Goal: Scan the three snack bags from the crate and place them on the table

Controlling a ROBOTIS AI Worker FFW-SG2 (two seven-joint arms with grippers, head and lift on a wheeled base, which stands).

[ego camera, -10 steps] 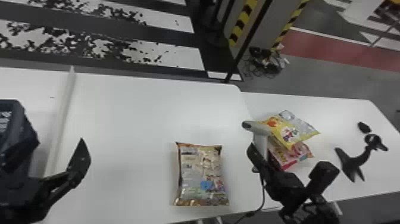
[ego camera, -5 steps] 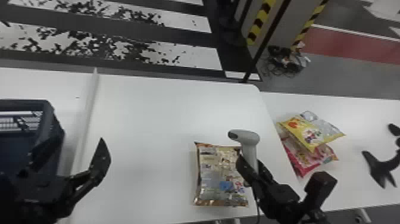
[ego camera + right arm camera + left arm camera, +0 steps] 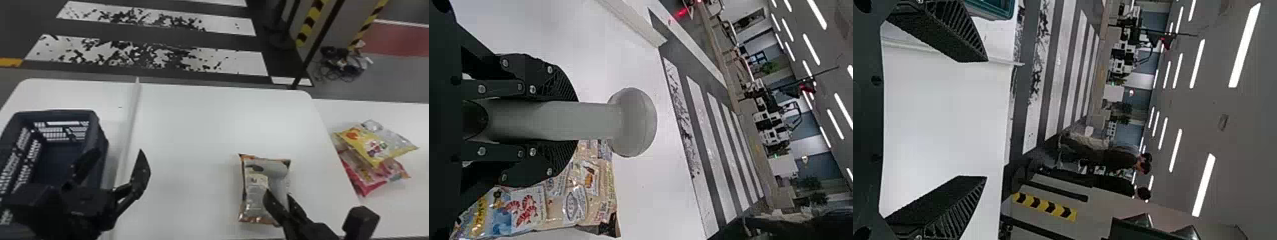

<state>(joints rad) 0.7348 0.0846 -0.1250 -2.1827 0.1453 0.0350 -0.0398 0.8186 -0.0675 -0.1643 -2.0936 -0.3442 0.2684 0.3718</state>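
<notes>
Right gripper (image 3: 277, 195), clenched around the handle of a grey hand scanner (image 3: 274, 170); in the right wrist view, its fingers (image 3: 556, 82) flank that handle on both sides. Beneath the scanner's head, as seen from the head view, a gold-edged snack bag (image 3: 255, 201) lies flat on the white table (image 3: 191, 127). To the right of the tool, past the table's edge, a yellow-and-silver snack bag (image 3: 367, 143) rests partly over a red-and-pink snack bag (image 3: 364, 182) on an adjoining white surface (image 3: 395, 210). Well to the left of the tool is the left gripper (image 3: 118, 152), fingers spread and unloaded. Farther left stands the dark blue crate (image 3: 60, 112), beyond a raised white strip (image 3: 132, 118). Striped floor (image 3: 229, 62) extends beyond the table, ahead of the tool.
</notes>
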